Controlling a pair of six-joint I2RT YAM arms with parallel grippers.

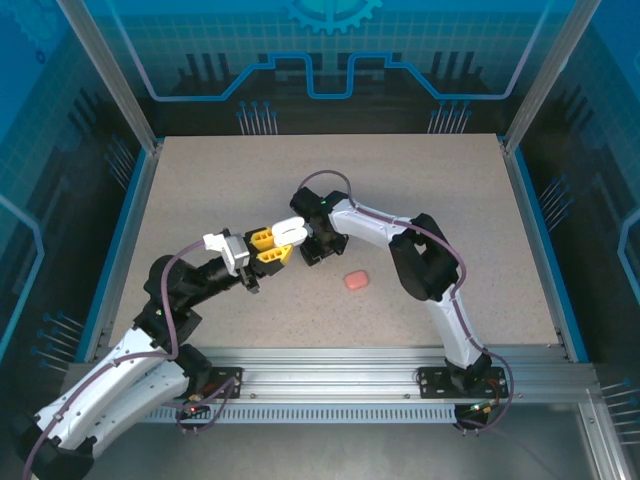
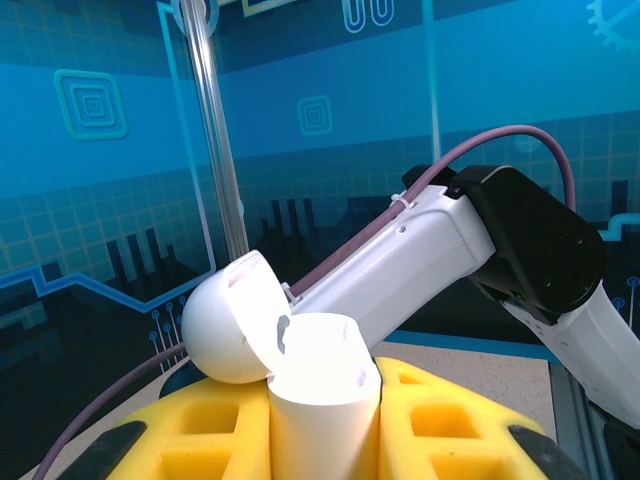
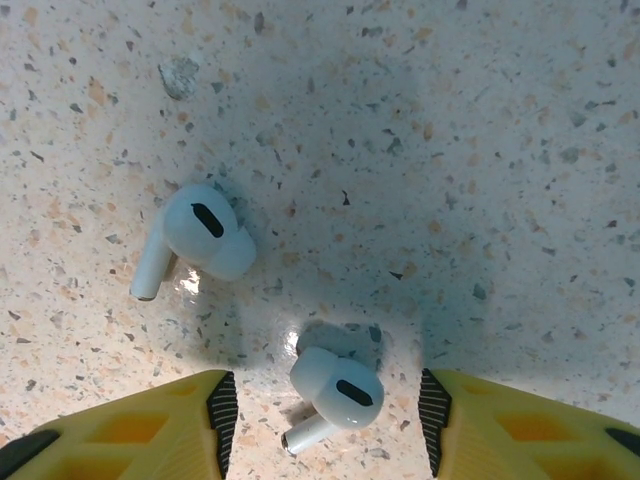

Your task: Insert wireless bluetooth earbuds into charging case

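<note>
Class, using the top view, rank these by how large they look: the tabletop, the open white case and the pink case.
Largest to smallest: tabletop; open white case, though the left claw holds it up nearer the camera, so its rank is unsure; pink case.

left gripper [image 1: 272, 248] reaches forward, jaws clamped on white case [image 2: 315, 395]. right gripper [image 3: 327, 415] points down, jaws apart.

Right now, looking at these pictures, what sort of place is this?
Probably a robot test cell in a lab, not a home: a speckled tabletop fenced by aluminium posts, with blue circuit-print panels around it.
</note>
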